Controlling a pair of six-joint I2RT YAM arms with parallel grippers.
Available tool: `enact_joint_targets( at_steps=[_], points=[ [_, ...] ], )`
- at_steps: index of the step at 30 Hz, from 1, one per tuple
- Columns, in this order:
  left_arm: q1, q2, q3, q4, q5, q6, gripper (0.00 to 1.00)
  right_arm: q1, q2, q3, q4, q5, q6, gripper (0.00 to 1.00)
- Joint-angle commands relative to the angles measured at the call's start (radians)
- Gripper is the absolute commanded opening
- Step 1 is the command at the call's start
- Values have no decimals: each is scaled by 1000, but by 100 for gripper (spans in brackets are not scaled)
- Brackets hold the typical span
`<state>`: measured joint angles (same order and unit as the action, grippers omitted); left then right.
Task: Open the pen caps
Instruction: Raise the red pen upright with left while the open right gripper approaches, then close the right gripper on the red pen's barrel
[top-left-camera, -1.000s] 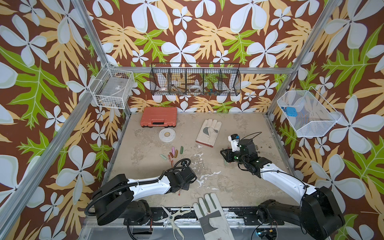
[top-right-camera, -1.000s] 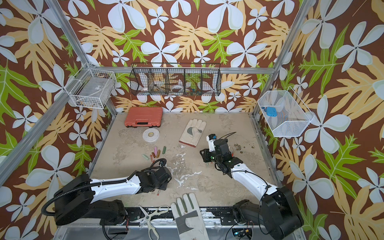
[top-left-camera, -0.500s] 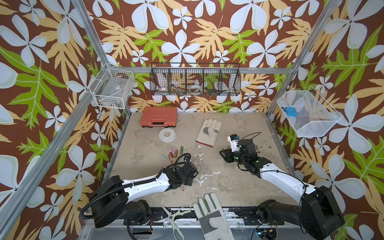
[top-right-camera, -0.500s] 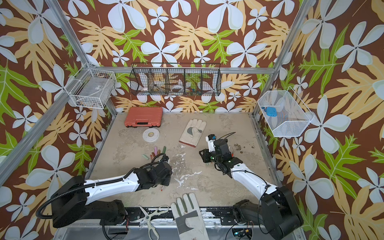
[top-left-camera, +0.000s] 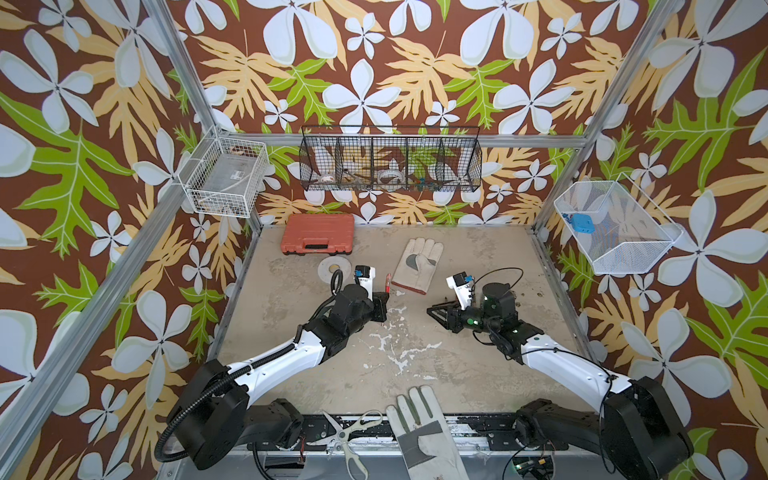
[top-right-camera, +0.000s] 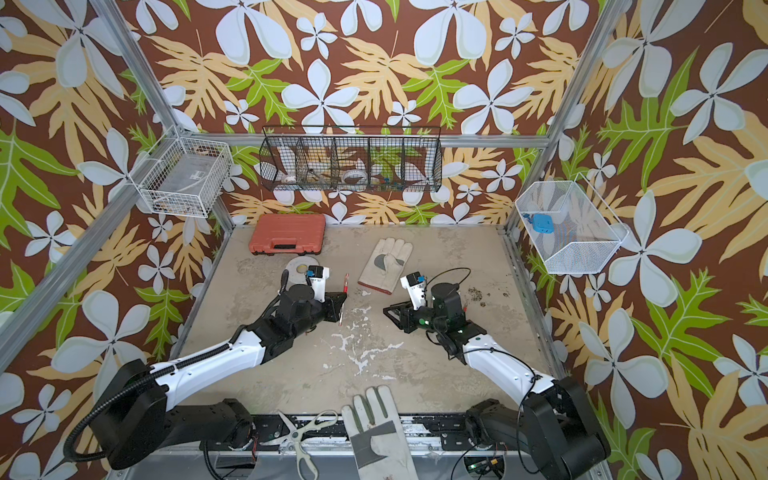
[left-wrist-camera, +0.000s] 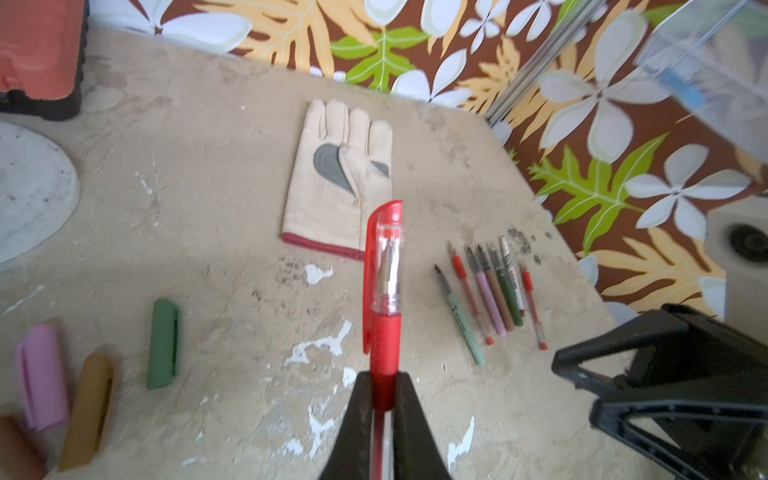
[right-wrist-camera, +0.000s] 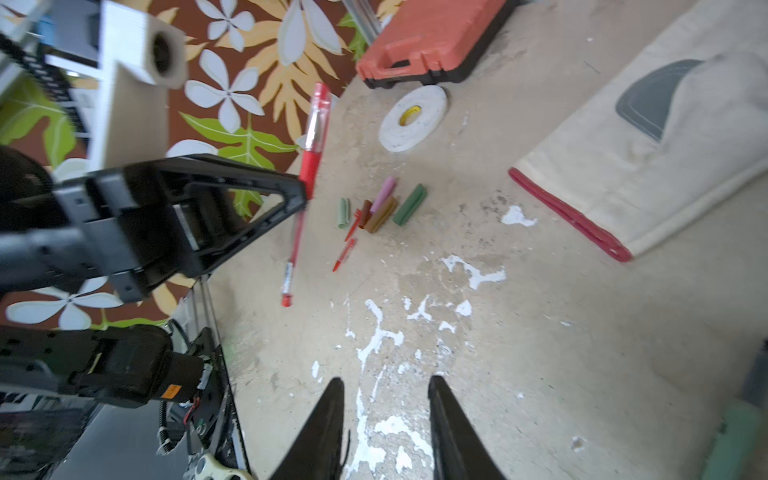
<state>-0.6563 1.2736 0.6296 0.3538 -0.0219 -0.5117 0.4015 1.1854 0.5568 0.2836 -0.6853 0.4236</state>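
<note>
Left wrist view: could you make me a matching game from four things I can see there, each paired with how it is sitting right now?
Things
1. red pen
2. dark green cap
3. beige work glove
4. row of slim pens

States
A. lying side by side on the table, tips bare
B. spread flat, grey patch facing up
C. clamped in the left gripper, cap on
D. lying loose, on no pen

Pairs: 1-C, 2-D, 3-B, 4-A
</note>
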Motion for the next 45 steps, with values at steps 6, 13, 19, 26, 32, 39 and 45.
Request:
enact_joint_targets(
  at_steps=[6, 13, 19, 26, 32, 39, 45],
  points=[
    [11, 15, -117, 419, 272, 13, 0, 3, -25, -53, 212, -135, 52, 38],
    [11, -30, -194, 509, 310, 11, 0, 29, -23, -72, 264, -172, 45, 39],
    [11, -61, -240, 599, 365, 2, 0, 75, -30, -67, 255, -146, 4, 38],
    [11, -77, -278, 693, 442, -45, 0, 100, -47, -80, 294, -133, -7, 36],
    [10, -26, -294, 837, 543, -103, 0, 148, -61, -86, 303, -142, -47, 37],
    [9, 0, -289, 877, 583, -120, 0, 218, -14, -59, 296, -153, -80, 41],
    [8, 4, -295, 902, 595, -128, 0, 247, 27, -47, 322, -160, -74, 38]
  ],
)
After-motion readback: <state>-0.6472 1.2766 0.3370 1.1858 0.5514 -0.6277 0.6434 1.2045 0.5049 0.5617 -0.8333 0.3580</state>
